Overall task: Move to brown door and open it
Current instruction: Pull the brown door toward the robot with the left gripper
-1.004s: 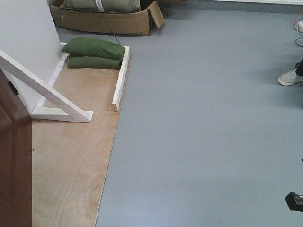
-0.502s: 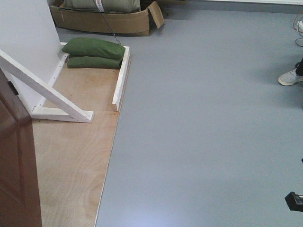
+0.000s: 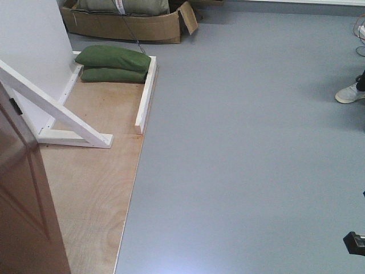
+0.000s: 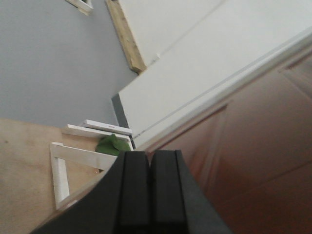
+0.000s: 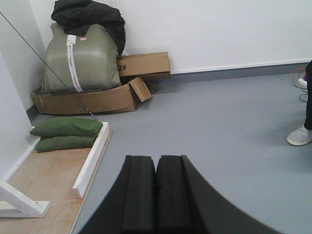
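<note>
Closest to me are my own tools: the left gripper [image 4: 149, 163] has its two black pads pressed flat together with nothing between them. The right gripper [image 5: 156, 165] is the same, pads meeting and nothing held.

Just past the left gripper the brown door [image 4: 253, 146] fills the right side of the left wrist view, glossy and reddish with raised panel lines. I cannot tell whether the gripper touches it. In the front view the door takes the lower left corner, standing over the plywood sheet [image 3: 91, 188].

Beyond the door, a white diagonal brace [image 3: 57, 111] runs down from the white wall panel [image 3: 28, 40] to the plywood. A white batten [image 3: 144, 94] edges the sheet where it meets the grey floor [image 3: 245, 142].

Further on, two green sandbags [image 3: 113, 63] lie stacked against that batten, beside the foot of the wall panel. Behind them sits a torn cardboard box [image 5: 92, 100] holding a grey-green sack [image 5: 80, 58] with a black jacket [image 5: 87, 17] draped on top, against the far wall.

Off to the right, well apart from all this, a white shoe [image 3: 349, 93] rests on the grey floor.
</note>
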